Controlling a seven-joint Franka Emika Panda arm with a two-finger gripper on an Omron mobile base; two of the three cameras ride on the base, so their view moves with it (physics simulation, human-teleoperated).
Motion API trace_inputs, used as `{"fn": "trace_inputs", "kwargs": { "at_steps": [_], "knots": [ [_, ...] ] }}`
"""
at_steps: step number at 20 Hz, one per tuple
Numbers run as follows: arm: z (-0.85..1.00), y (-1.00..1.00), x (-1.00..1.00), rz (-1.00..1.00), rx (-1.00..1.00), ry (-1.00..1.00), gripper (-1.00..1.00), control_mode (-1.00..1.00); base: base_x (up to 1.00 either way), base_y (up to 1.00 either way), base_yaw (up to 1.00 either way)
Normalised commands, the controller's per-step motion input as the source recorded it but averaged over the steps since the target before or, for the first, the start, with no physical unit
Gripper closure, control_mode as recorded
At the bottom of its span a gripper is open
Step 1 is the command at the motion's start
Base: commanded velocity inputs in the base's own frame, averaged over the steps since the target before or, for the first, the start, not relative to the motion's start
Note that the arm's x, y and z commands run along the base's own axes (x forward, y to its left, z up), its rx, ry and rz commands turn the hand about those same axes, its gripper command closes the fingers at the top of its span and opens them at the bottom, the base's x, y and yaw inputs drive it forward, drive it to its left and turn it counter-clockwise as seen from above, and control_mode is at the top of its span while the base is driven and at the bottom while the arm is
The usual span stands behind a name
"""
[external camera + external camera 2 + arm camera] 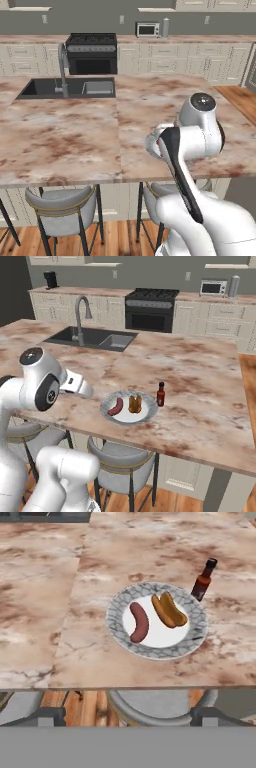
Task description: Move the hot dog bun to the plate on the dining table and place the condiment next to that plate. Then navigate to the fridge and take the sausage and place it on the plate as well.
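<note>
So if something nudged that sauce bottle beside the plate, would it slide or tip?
Probably tip. The condiment stands upright, tall and slim on a narrow base, so a push near its black cap would likely topple it. Once down, its round body may roll across the smooth dining table, or be stopped by the plate close beside it.

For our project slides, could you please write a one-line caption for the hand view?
Sausage and hot dog bun side by side on the plate, condiment standing beside it.

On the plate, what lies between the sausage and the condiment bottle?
The hot dog bun lies between the sausage and the condiment bottle, in the hand view.
</note>
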Motion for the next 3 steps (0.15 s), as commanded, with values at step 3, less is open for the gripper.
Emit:
{"fn": "trace_inputs", "kwargs": {
  "at_steps": [3],
  "knots": [
    [0.36,0.41,-1.0,0.0,0.0,0.04,-1.0,-1.0,0.0,0.0,0.0]
  ]
}}
